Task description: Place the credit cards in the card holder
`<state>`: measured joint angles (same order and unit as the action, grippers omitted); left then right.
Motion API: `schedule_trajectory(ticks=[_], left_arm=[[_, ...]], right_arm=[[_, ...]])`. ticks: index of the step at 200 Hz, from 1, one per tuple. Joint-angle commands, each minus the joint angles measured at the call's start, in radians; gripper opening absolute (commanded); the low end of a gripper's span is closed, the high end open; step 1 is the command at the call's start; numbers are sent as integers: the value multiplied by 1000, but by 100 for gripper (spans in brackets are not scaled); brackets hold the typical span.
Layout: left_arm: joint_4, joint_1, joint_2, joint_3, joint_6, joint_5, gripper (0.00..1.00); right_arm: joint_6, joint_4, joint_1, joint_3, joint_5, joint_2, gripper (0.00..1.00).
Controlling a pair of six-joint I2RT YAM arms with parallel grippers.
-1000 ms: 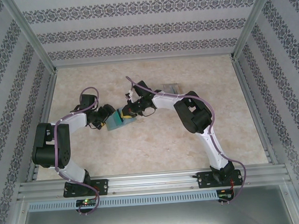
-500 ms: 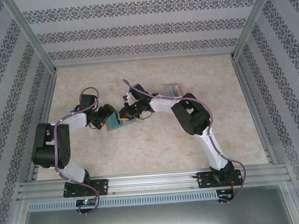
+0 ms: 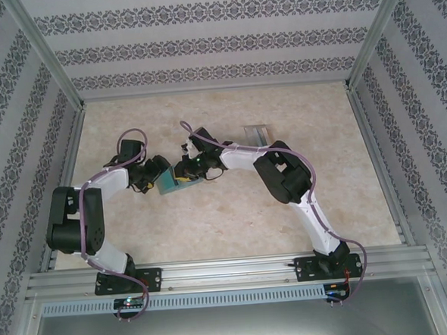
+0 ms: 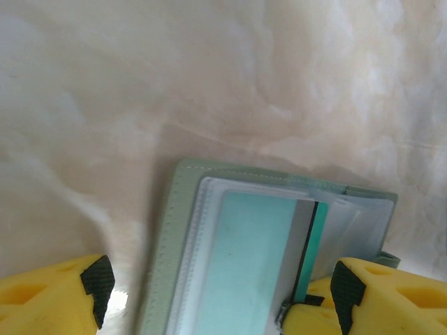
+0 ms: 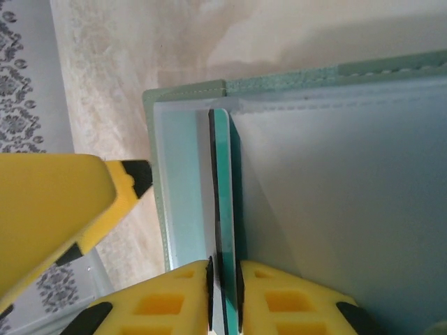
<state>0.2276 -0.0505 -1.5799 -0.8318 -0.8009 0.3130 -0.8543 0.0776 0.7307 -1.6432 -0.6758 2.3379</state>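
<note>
At the middle of the table (image 3: 287, 209), inserting a teal card (image 5: 223, 209) into the open card holder (image 5: 314, 80), with right claw (image 5: 223, 300) pinching the card and left claw (image 4: 220, 286) spread across the holder. Next, probably: push deeper, then let go.

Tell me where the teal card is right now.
In the right wrist view, the teal card stands edge-on between the fingertips of the right gripper, partly inside a clear sleeve of the card holder.

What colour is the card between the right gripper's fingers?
Teal card, clearest in right wrist view.
</note>
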Motion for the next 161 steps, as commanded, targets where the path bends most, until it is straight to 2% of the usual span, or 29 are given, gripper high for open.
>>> schedule_trajectory(ticks=[1,16,44,59,90,110,124,128,132,133,134,135,137,161], left_arm=[[111,10,44,-56,74,-80,84],[142,11,48,-83,105,-92,85],[161,8,38,-100,132,-49,92],[210,-4,7,-131,145,-51,95],[222,-40,-31,-145,141,-55,96],[213,-75,-52,-139,138,-79,96],[241,-100,-84,-152,147,-97,97],[246,-105,-94,-156,149,-97,97],[252,-110,-103,-159,151,-95,97],[252,-110,-105,-160,152,-94,97],[252,-112,-107,-161,153,-93,97],[252,-113,-109,-161,153,-91,97],[253,-115,-113,-161,155,-88,97],[304,-131,-139,-194,190,-107,100]], right_arm=[[24,25,10,15,81,-60,22],[24,20,9,22,84,-70,24],[24,-30,3,68,124,-126,25],[47,-27,1,89,158,-166,29],[64,-36,-17,135,176,-220,29],[100,-23,-37,174,247,-277,29],[136,-14,-54,195,286,-317,32],[147,-11,-60,200,295,-329,41],[157,-10,-64,207,302,-338,59],[160,-11,-64,209,303,-340,68],[163,-11,-66,211,304,-343,82],[166,-12,-67,211,304,-345,90],[171,-13,-69,215,304,-348,96],[223,-20,-77,252,340,-394,98]])
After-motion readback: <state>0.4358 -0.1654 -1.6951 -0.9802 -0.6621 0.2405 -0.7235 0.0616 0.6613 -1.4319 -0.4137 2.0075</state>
